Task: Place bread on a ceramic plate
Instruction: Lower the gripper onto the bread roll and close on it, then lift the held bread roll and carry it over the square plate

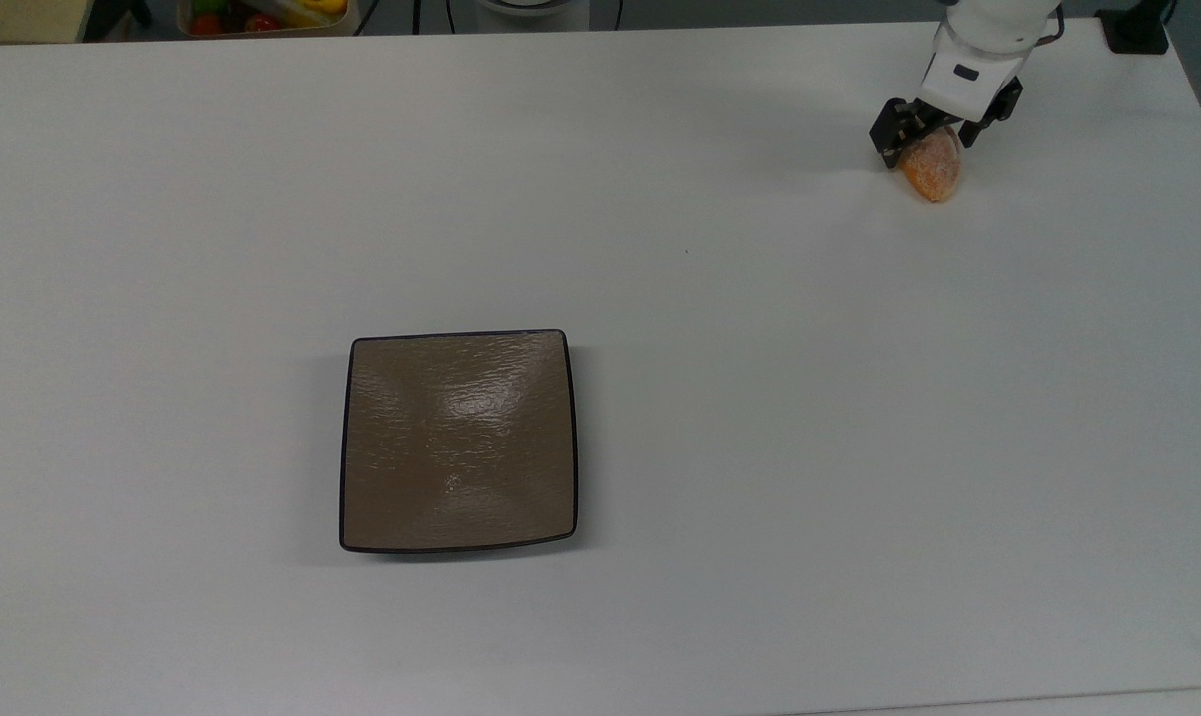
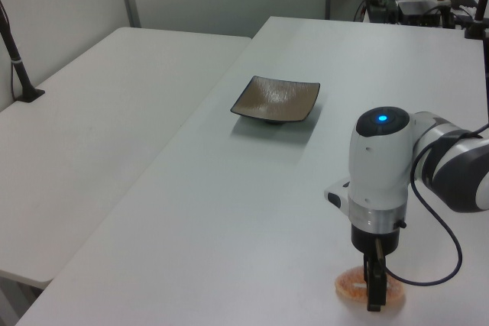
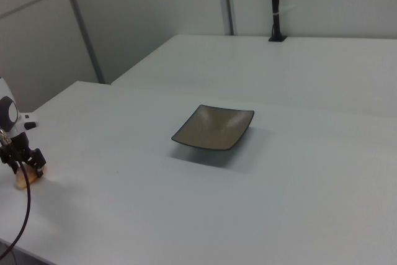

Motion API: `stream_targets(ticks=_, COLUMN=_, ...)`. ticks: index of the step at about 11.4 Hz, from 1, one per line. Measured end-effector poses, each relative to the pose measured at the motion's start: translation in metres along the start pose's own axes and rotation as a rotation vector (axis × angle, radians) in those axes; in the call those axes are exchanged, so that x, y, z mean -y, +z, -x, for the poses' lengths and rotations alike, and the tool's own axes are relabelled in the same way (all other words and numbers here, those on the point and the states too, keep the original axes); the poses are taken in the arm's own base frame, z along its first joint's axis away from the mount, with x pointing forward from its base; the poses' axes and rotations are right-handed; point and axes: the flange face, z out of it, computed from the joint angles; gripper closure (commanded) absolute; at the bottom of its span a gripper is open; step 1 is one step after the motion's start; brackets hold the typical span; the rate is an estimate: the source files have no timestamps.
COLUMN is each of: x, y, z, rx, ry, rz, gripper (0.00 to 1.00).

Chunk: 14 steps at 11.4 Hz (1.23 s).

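Observation:
The bread (image 1: 931, 171), a small orange-brown sugared roll, lies on the white table near the top view's upper right corner. My gripper (image 1: 931, 145) is down over its far end, open, with a dark finger on each side of the roll. In the left view the gripper (image 2: 373, 300) reaches the bread (image 2: 350, 288) at table level. The right view shows the gripper (image 3: 25, 167) at the far left above the bread (image 3: 21, 182). The ceramic plate (image 1: 458, 441), square and glossy taupe with a dark rim, sits bare well off to the top view's lower left, also seen as the plate (image 2: 275, 97) and plate (image 3: 214, 127).
A box of colourful items (image 1: 262, 15) stands beyond the table's far edge at the top view's upper left. A black post base (image 1: 1137, 30) sits at the upper right corner. A second white table (image 2: 99, 112) adjoins on the left view's left.

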Motion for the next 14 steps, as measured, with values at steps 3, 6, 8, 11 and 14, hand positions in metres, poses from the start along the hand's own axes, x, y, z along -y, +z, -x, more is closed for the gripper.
stream_targets(ticks=3, x=0.000, y=0.002, z=0.000, rx=0.002, ry=0.005, rz=0.001, gripper=0.51)
stream_targets(ticks=6, x=0.001, y=0.000, z=0.000, rx=-0.001, ry=0.007, rz=0.000, gripper=0.66)
stream_targets(ticks=8, x=0.000, y=-0.002, z=-0.001, rx=-0.005, ry=0.008, rz=-0.002, gripper=0.78)
stream_targets(ticks=11, x=-0.011, y=-0.026, z=-0.009, rx=-0.038, ry=0.032, rz=-0.016, gripper=0.78)
stream_targets(ticks=14, x=-0.037, y=-0.082, z=-0.013, rx=-0.060, ry=0.071, rz=-0.009, gripper=0.78)
